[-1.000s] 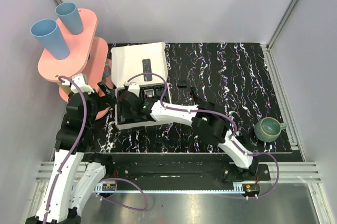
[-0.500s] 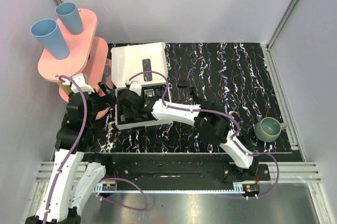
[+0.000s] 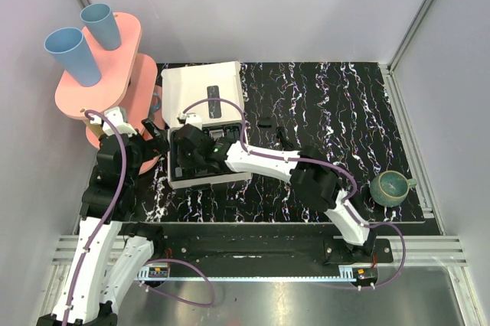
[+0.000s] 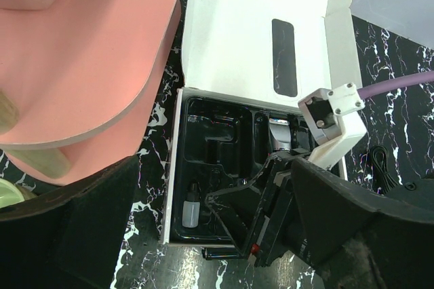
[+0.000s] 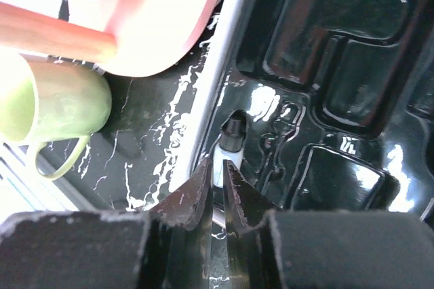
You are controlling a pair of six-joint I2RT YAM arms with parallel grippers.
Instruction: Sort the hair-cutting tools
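Far left: a pink two-tier stand (image 3: 115, 54) carries two blue cups (image 3: 73, 55) on its top shelf. A pale green mug (image 5: 54, 109) sits below the shelf, near the box wall.

Left gripper (image 3: 155, 142): jaws spread wide, holding nothing, hanging just left of the box and pointed at it.

White box (image 3: 200, 90): lid folded back flat, black moulded tray (image 4: 217, 133) exposed. A small bottle (image 5: 229, 150) with a dark cap lies in a slot at the tray's left edge, beside the box wall.

Right gripper (image 5: 218, 175): the arm reaches across the table into the tray. The jaws are drawn close together and closed on nothing, just short of the small bottle, which sits in its slot.

A grey-headed piece (image 4: 280, 126) shows in the tray's far part, mostly hidden behind the right wrist; its type cannot be confirmed.

Hair-cutting tools: small black pieces (image 3: 266, 122) lie on the marbled table (image 3: 344, 96) to the right of the box, apart from it.

Far right: a dark teal mug (image 3: 389, 187) stands near the table edge
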